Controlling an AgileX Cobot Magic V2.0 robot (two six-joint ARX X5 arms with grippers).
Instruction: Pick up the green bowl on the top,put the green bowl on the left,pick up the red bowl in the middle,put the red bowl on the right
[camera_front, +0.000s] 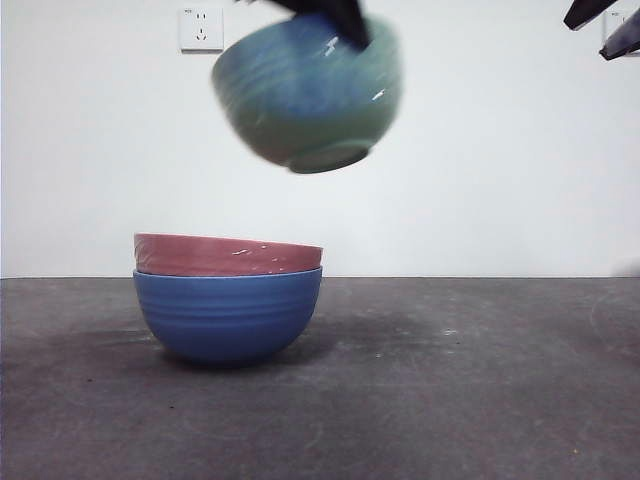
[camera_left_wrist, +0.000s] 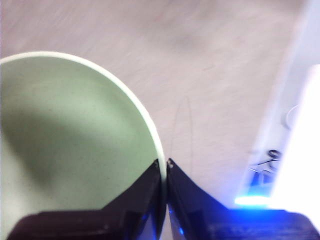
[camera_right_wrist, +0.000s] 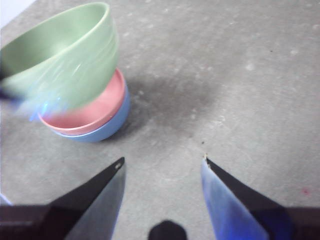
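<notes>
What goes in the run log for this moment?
left pincer: shut on glossy ribbed green bowl, airborne | dull red ribbed bowl: nested in blue bowl | right pincer: open, waiting

The green bowl (camera_front: 308, 92) is motion-blurred — the red bowl (camera_front: 228, 255) shows only its rim above the blue bowl (camera_front: 228, 315).

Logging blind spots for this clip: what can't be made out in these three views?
- Glossy ribbed green bowl: motion-blurred in front and right wrist views; cut by the frame edge in left wrist view, where the left gripper clamps its rim.
- Pinkish-red bowl: lower body hidden inside the blue bowl.
- Right gripper: open, holding nothing.
</notes>
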